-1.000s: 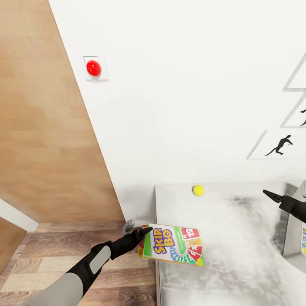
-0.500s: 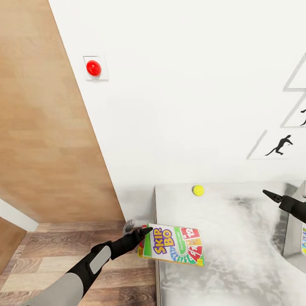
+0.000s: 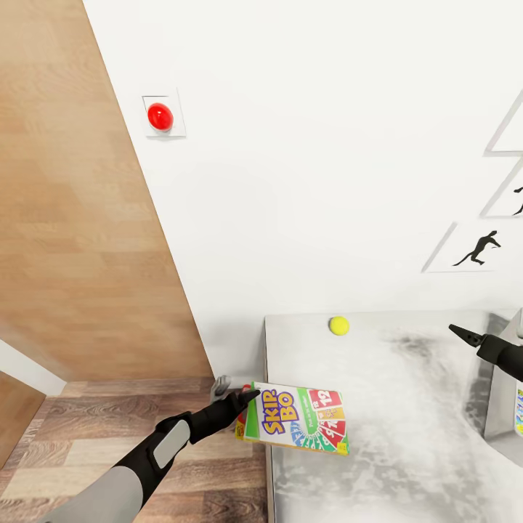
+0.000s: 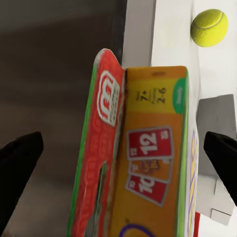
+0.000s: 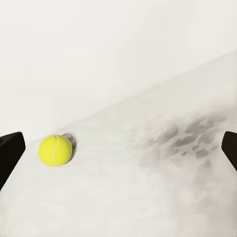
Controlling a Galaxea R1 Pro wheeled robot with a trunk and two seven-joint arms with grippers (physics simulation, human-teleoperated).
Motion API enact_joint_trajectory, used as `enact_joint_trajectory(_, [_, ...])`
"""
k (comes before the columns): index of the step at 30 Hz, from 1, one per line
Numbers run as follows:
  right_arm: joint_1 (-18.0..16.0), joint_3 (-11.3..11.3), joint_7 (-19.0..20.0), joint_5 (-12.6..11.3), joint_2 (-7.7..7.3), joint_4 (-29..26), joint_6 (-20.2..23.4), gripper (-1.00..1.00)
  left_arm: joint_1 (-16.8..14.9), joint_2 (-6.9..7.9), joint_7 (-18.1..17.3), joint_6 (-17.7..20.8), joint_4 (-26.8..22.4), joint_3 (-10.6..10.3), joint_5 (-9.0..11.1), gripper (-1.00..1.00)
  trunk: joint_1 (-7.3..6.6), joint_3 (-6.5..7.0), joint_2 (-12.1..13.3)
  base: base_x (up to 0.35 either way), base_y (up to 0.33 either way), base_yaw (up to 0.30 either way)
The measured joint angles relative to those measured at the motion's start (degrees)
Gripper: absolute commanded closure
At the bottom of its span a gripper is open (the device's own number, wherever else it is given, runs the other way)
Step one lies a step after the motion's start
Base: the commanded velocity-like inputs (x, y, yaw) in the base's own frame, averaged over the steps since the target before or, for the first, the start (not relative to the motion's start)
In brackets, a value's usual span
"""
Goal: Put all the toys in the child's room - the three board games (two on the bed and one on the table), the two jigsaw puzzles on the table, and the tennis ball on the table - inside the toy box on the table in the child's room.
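A yellow, green and red Skip-Bo board game (image 3: 298,420) lies flat on the pale grey table (image 3: 407,450), its end sticking out over the table's left edge. My left gripper (image 3: 247,408) is at that end and open. In the left wrist view its dark fingers (image 4: 19,153) stand wide on either side of the board game (image 4: 148,163) without touching it. The tennis ball (image 3: 338,325) rests near the wall at the table's back. My right gripper (image 3: 471,337) hovers open over the table's right part, pointing at the tennis ball (image 5: 55,150). The toy box (image 3: 501,407) shows at the right edge.
A white wall rises behind the table, with a red round button (image 3: 160,116) and black silhouette prints (image 3: 476,248). A wooden panel (image 3: 73,218) stands at the left over wood-plank floor (image 3: 87,428). A strip of colourful print (image 3: 519,410) shows inside the bin.
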Motion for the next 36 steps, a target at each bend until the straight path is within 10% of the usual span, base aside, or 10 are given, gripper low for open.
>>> enact_joint_trajectory(36, [0.0, -0.2, 0.1, 0.0, -0.10, 0.0, 0.0, -1.00, 0.0, -0.45, -0.3, -0.2, -0.1, -0.1, -0.3, 1.00, 0.00, 0.00, 0.0, 0.000, 0.000, 0.000])
